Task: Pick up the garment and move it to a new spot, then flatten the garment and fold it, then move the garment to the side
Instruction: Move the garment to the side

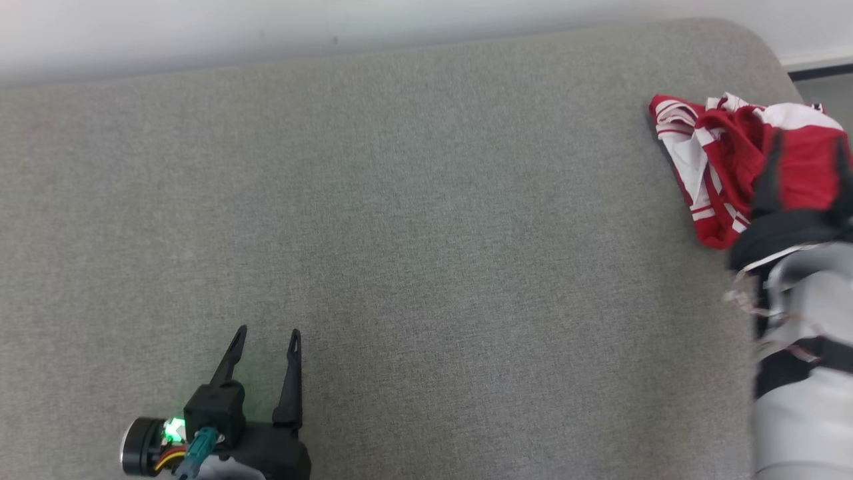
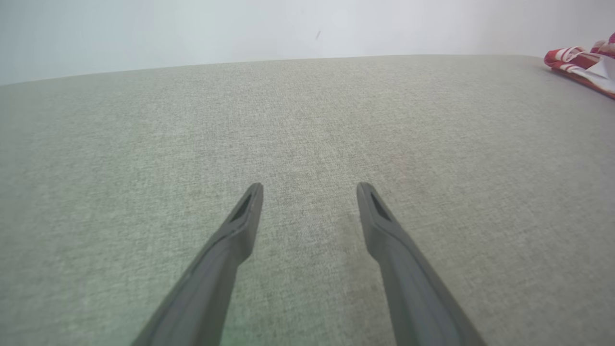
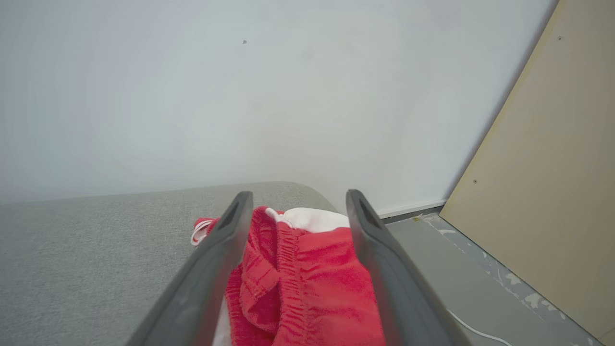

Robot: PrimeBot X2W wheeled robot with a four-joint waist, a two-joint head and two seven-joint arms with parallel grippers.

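Garment (image 1: 720, 147): parked at far right corner of worktop (image 1: 400, 233), task judged near its end.
Lies as a compact red-and-white bundle, fold quality hard to judge, close to the right edge and rounded corner. Right tool (image 3: 298, 196) open, fingers well above the cloth, not pinching it. Left tool (image 1: 267, 332) open and empty, low by the front edge, well apart from the cloth. Probably only the retreat left. Plenty of bare grey surface left and centre. Tight on the right: drop to floor (image 3: 456, 269), wall (image 3: 240, 96) behind, leaning board (image 3: 552, 168) beyond.
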